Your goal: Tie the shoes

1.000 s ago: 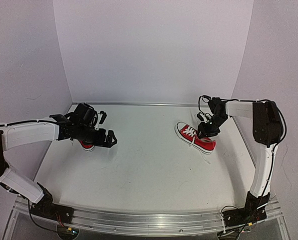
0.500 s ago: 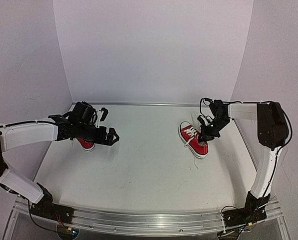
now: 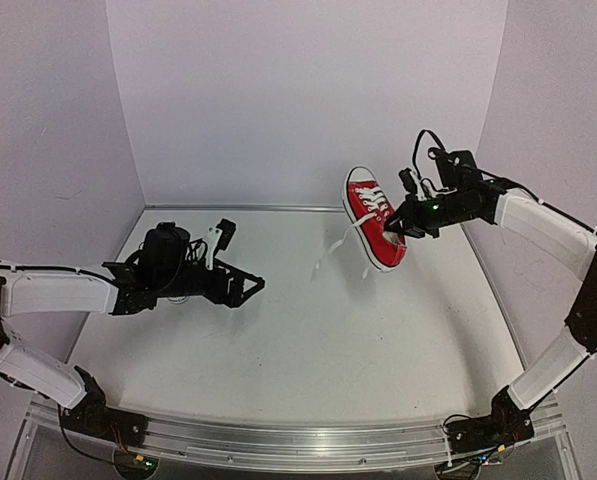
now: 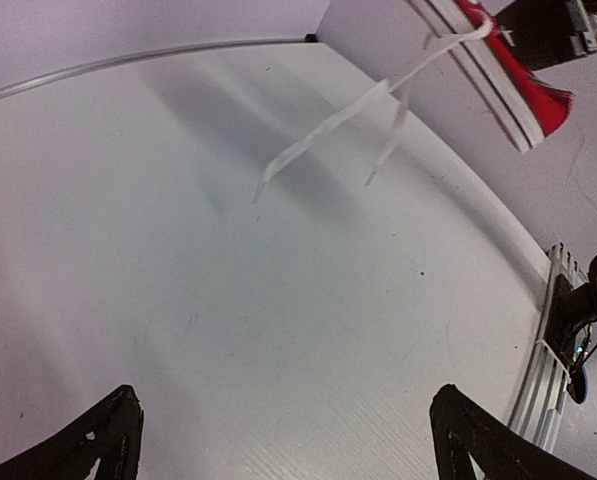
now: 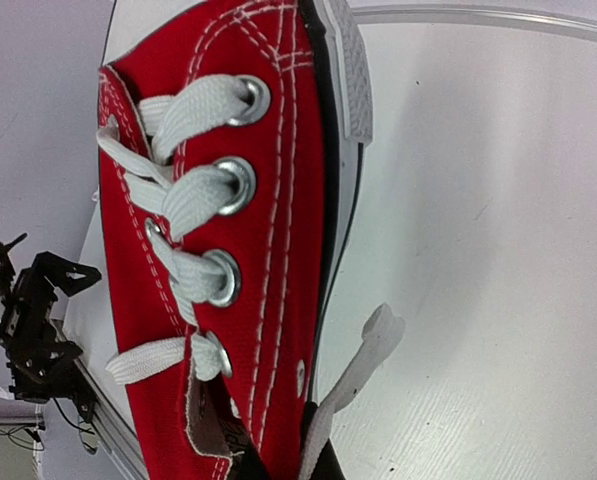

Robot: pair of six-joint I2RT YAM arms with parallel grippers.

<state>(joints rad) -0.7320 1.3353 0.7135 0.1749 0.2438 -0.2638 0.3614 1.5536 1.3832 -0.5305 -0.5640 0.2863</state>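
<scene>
The right claw point(image 3: 406, 228) grips a red shoe point(image 3: 375, 225) by its heel end, holding it in the air over the far right corner of the worktop point(image 3: 308, 340), long axis near upright, toe up, while the left claw point(image 4: 283, 410) gapes wide near the left edge.

Illumination is bright, even and diffuse, apparently from overhead. Shadows on the bench point(image 3: 308, 335) are faint and soft-edged. The left wrist view bows strongly toward its edges. The right wrist view renders the shoe point(image 5: 278, 200) in sharp focus.
</scene>
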